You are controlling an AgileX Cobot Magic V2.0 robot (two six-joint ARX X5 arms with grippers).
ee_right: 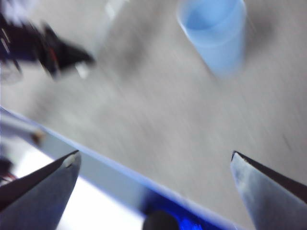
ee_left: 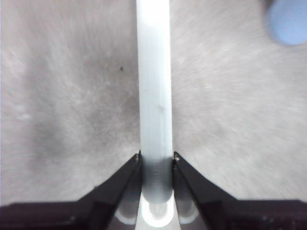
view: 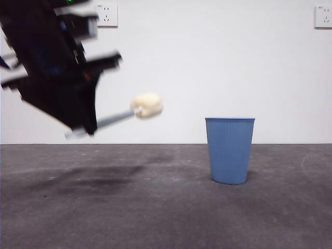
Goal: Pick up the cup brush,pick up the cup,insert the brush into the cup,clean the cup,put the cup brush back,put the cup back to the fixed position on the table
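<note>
On the bench [view: 155, 207], toward its right side, the cup [view: 230, 150] stands upright and untouched. Above the left side, the left gripper [ee_left: 156, 158] has its fingers clamped on the cup brush [view: 147, 106], sponge toward the cup. The right gripper [ee_right: 153, 160], fingers spread wide and empty, should descend squarely around the cup's ribbed wall.

Even, soft light fills the front view, the pale wall bright and free of glare. The left gripper [view: 83, 129] is smeared by motion blur, casting a broad, diffuse shadow on the table [view: 166, 207]. The cup [view: 230, 150] stays sharp there, but both wrist views are washed out and streaked
</note>
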